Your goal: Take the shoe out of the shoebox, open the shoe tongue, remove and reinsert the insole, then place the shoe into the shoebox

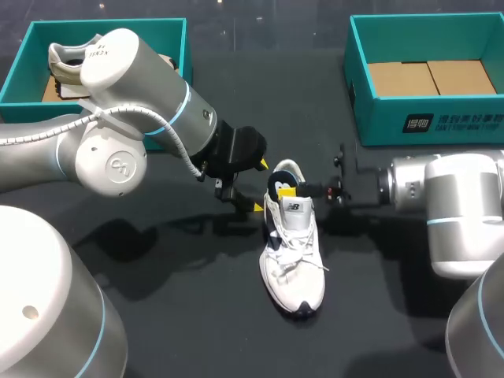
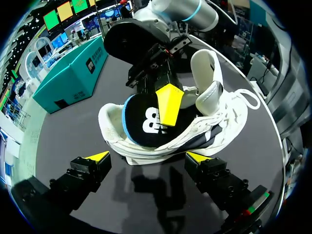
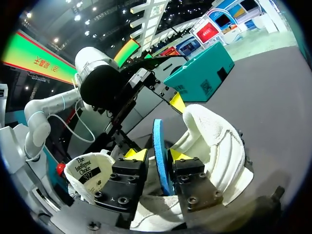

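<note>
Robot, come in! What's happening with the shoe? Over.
Right gripper shut on insole, partly out of shoe. Left gripper open, just beside the shoe. Shoe lies on table.

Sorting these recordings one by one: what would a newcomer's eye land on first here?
First, the white shoe lying mid-table, with its black insole standing half out of the heel opening, pinched by the right gripper. Next, the left gripper, open just beside the heel. Behind them, an empty teal shoebox sits at the table's far right.
</note>
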Robot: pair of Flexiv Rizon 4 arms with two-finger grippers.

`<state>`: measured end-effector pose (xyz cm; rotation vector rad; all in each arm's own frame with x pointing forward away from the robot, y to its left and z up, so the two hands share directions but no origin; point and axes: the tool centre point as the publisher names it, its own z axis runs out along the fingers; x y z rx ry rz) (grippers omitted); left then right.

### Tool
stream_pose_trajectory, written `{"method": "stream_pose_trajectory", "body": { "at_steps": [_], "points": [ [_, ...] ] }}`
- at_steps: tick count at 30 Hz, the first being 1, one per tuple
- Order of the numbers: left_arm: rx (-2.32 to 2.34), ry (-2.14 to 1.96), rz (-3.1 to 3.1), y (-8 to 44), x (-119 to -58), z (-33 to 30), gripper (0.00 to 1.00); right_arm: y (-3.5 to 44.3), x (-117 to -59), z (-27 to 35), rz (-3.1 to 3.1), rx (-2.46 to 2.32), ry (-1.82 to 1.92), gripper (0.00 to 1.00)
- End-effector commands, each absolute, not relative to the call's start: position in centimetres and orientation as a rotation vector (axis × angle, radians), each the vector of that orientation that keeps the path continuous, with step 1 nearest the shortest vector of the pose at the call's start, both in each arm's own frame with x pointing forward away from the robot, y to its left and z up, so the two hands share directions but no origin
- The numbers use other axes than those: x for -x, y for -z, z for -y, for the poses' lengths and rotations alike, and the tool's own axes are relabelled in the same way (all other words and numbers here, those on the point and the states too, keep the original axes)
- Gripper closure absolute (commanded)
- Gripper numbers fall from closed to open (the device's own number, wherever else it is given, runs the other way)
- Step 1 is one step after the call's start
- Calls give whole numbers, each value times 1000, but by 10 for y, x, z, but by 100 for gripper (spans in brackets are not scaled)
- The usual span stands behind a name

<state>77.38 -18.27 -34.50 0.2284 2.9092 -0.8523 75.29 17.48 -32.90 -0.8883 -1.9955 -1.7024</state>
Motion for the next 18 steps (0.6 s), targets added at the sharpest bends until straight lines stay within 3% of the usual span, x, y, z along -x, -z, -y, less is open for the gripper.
{"method": "stream_pose_trajectory", "body": {
  "at_steps": [1, 5, 8, 10, 11, 18],
  "points": [
    [-229, 851, -2909, 345, -774, 183, 0, 318, -759, -176, 2026, 877, 1706, 62],
    [-229, 851, -2909, 345, -774, 183, 0, 310, -768, -177, 2038, 867, 1723, 64],
    [-229, 851, -2909, 345, -774, 183, 0, 308, -774, -177, 2034, 865, 1735, 72],
    [-229, 851, -2909, 345, -774, 183, 0, 309, -777, -177, 2024, 869, 1741, 80],
    [-229, 851, -2909, 345, -774, 183, 0, 310, -779, -177, 2019, 873, 1741, 98],
    [-229, 851, -2909, 345, -774, 183, 0, 320, -774, -176, 2032, 893, 1680, 100]
  ]
}}
